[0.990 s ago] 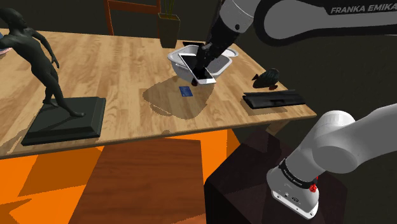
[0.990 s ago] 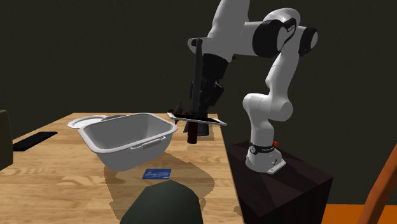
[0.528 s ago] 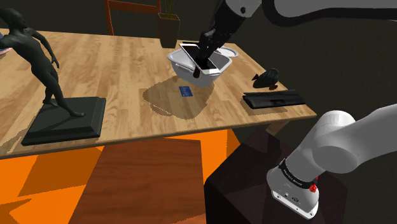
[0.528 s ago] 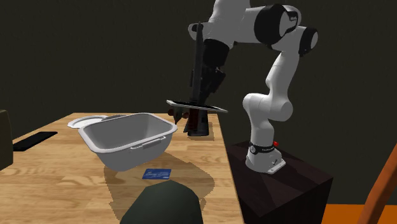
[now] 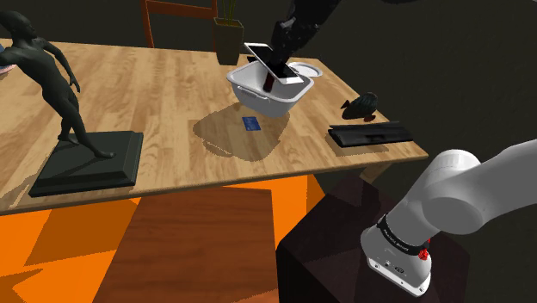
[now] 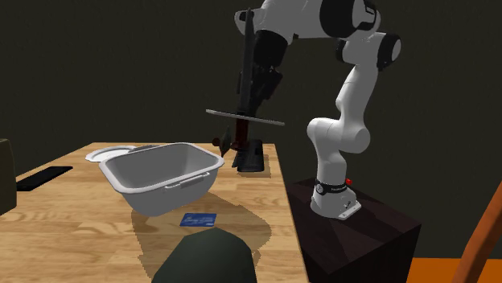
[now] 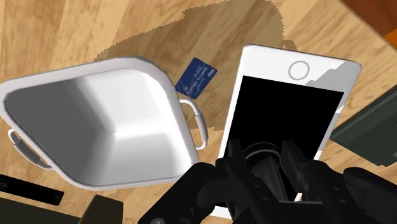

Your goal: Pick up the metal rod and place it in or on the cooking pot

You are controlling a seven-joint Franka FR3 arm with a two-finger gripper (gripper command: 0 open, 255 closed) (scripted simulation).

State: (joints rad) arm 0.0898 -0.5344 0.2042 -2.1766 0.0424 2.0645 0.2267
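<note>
While seemingly beside the pot (image 5: pixel 258 100) — tool (image 7: pixel 267 162) clamped on dark rod; print on blue card (image 7: pixel 196 77) illegible.

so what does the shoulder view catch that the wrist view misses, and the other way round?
Shoulder, not wrist: the dark statue above its base, the arm's base.
Wrist, not shoulder: the round button on the white slab, and the pot's whole inside, with nothing in it.
Both: the pot, the blue card beside it, the wooden table, and the white slab carried along by the pincer.
</note>
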